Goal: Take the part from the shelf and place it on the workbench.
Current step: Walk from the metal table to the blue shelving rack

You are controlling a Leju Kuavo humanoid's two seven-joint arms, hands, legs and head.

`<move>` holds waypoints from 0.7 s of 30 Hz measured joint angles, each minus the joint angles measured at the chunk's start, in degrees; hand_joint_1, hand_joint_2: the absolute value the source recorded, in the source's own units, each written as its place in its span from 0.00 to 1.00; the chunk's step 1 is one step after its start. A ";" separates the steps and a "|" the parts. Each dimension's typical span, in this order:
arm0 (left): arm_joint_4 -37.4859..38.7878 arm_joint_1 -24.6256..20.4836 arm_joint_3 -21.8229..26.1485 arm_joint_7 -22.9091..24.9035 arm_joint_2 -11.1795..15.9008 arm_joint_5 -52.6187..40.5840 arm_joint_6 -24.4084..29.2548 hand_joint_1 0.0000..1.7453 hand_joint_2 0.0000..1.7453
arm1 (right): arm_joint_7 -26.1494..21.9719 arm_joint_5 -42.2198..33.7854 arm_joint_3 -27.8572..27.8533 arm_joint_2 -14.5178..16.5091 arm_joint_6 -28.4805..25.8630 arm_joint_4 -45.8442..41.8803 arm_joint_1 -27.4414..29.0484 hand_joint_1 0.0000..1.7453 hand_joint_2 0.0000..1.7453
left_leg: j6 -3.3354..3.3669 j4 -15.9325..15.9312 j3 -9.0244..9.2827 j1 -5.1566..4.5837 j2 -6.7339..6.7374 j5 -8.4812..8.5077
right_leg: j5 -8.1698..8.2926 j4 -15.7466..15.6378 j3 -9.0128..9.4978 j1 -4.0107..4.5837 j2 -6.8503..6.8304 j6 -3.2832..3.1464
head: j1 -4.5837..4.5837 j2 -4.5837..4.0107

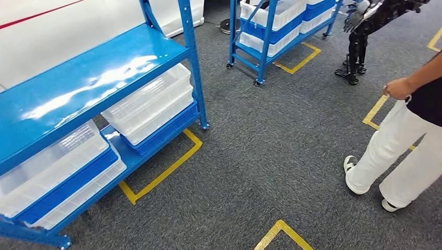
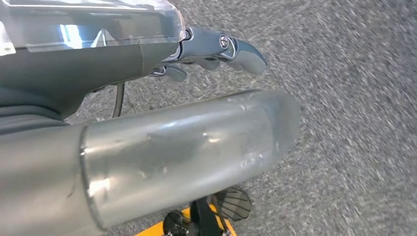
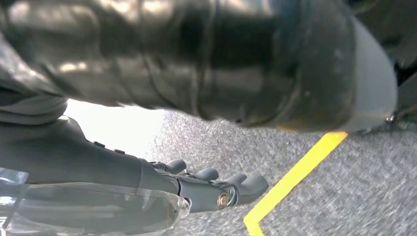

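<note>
A blue shelf rack (image 1: 88, 78) stands at the left in the head view, with white plastic bins (image 1: 151, 101) on its lower levels; what the bins hold cannot be made out. My left hand (image 2: 206, 49) hangs over grey carpet, fingers stretched out and the thick thumb (image 2: 187, 147) apart, holding nothing. My right hand (image 3: 206, 187) also hangs above the carpet with its fingers extended and nothing in them.
A second wheeled blue rack (image 1: 271, 26) with white bins stands farther back. A person in white trousers (image 1: 401, 151) stands at the right. Another dark robot (image 1: 365, 21) is at the back right. Yellow tape marks (image 1: 167, 169) line the carpet.
</note>
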 joint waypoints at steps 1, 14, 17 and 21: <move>0.01 -0.12 -0.43 0.13 -0.12 -0.43 0.10 0.00 0.00 | 0.52 -0.58 -0.07 0.00 0.33 -0.26 0.10 0.00 0.00 | -0.20 3.85 -1.92 0.06 0.97 -1.74 | -0.11 0.04 0.01 0.12 -1.00 -0.17 | -0.03 -0.01; 0.80 0.13 -4.34 0.12 -2.19 -3.36 1.60 0.00 0.00 | 2.34 -3.82 -0.31 0.00 2.25 -4.91 0.53 0.00 0.00 | 2.49 -8.15 4.44 -0.18 3.68 4.45 | -3.68 2.83 0.84 0.36 -5.35 2.06 | 0.03 -0.01; 0.98 -0.02 -4.86 0.02 -2.33 -3.37 1.68 0.00 0.00 | 2.22 -3.94 -0.43 -0.02 2.21 -5.11 0.81 0.00 0.00 | 3.00 -8.34 4.40 0.02 1.72 4.76 | -8.86 13.36 -4.31 -0.06 -1.37 2.45 | 0.08 0.00; 1.50 0.10 -5.11 -0.09 -2.39 -3.43 1.73 0.00 0.00 | 2.22 -4.16 -0.53 -0.02 2.21 -5.15 0.96 0.00 0.00 | 2.72 -7.92 4.58 0.15 -1.74 4.55 | -4.09 11.14 -4.65 -0.53 -0.24 2.78 | 0.08 0.00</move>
